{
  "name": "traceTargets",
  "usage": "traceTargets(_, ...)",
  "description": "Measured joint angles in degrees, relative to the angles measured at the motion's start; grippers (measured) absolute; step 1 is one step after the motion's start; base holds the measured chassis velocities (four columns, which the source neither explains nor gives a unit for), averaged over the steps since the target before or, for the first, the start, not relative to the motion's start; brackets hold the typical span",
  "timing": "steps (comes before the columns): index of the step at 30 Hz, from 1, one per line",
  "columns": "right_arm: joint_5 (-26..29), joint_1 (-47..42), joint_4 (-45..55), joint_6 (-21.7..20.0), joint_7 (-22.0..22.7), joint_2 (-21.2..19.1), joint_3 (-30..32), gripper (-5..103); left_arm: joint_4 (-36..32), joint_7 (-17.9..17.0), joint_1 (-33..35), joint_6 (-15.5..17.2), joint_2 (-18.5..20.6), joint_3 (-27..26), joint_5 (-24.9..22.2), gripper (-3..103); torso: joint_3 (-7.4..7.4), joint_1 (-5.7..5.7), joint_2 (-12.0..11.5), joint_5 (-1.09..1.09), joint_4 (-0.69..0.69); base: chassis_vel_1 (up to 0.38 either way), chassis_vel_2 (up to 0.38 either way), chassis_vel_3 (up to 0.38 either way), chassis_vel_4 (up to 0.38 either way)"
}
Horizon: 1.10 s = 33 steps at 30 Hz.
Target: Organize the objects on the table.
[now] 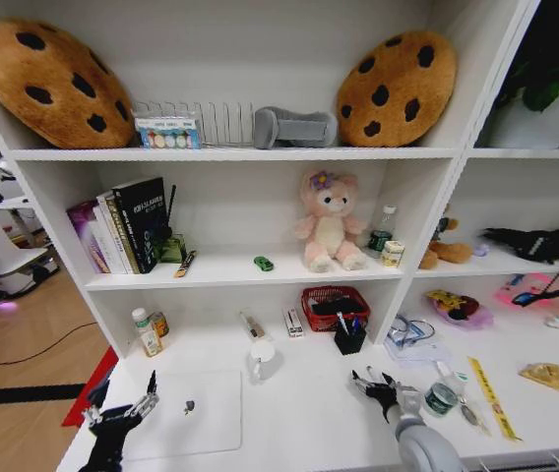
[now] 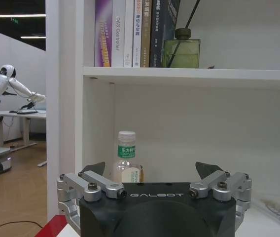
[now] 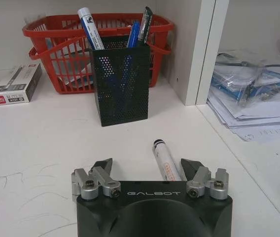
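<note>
Red basket (image 3: 56, 49), black mesh pen cup (image 3: 121, 84), brown cushions (image 1: 48, 84) with dark spots.

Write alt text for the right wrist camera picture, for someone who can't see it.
The open right gripper hovers low over the white table, a white marker lying between its fingers. Beyond stands a black mesh pen holder before a red basket.

"GALBOT" marks both wrist housings (image 2: 157, 195); a white book spine (image 2: 119, 33) seemingly reads "DAS Controller".

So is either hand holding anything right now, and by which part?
Nothing is held. The left hand is open facing the bottle; the right hand is open, a marker lying loose on the table between its fingers.
</note>
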Motion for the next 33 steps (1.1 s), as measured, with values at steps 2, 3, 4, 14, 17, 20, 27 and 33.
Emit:
traceTargets(2, 0.0, 0.0, -0.1, 0.0, 0.0, 0.0, 0.1, 74, 0.1, -0.1, 0.2, -0.1, 0.0, -0.2, -0.3, 100, 0.0, -0.01, 0.0, -0.01, 0.01, 0.0, 0.0, 0.0, 0.0)
traceTargets(3, 0.0, -0.1, -0.2, 0.0, 0.0, 0.0, 0.2, 69, 0.2, -0.1, 0.3, -0.2, 0.0, -0.3, -0.4, 100, 0.0, 0.0, 0.0, -0.01, 0.02, 0.0, 0.0, 0.0, 0.0)
traceTargets(4, -0.1, -0.2, -0.2, 0.1, 0.0, -0.2, 0.3, 63, 0.4, -0.1, 0.3, -0.2, -0.1, -0.3, -0.4, 100, 0.0, -0.01, 0.0, -0.01, 0.01, 0.0, 0.0, 0.0, 0.0)
traceTargets(14, -0.2, -0.3, 0.0, 0.3, -0.1, -0.7, 0.4, 25, 0.7, -0.5, -0.5, -0.2, -0.6, 0.1, -0.2, 100, 0.0, 0.0, 0.0, 0.01, 0.0, 0.0, 0.0, 0.0, 0.0)
traceTargets(17, -0.3, -0.2, 0.0, 0.3, -0.1, -0.7, 0.4, 15, 0.7, -0.6, -0.4, -0.2, -0.6, -0.1, -0.4, 100, 0.0, 0.0, 0.0, 0.01, 0.0, 0.0, 0.0, 0.0, 0.0)
traceTargets(20, -0.5, -0.2, 0.1, 0.3, -0.2, -0.6, 0.2, 12, 0.7, -0.6, -0.4, -0.2, -0.6, -0.1, -0.4, 100, 0.0, 0.0, 0.0, 0.01, 0.0, 0.0, 0.0, 0.0, 0.0)
traceTargets(27, -4.6, -0.5, 2.0, 3.9, -2.2, -1.4, 0.5, 12, 0.5, -0.7, -0.4, -0.2, -0.6, -0.2, -0.6, 100, 0.0, 0.0, 0.0, 0.0, 0.0, 0.0, 0.0, 0.0, 0.0)
traceTargets(33, -13.1, 2.3, 3.3, 12.4, -6.5, -3.0, 0.7, 12, 0.2, -0.7, -0.5, -0.1, -0.9, 0.0, -0.5, 100, 0.0, 0.0, 0.0, -0.01, 0.0, 0.0, 0.0, 0.0, 0.0)
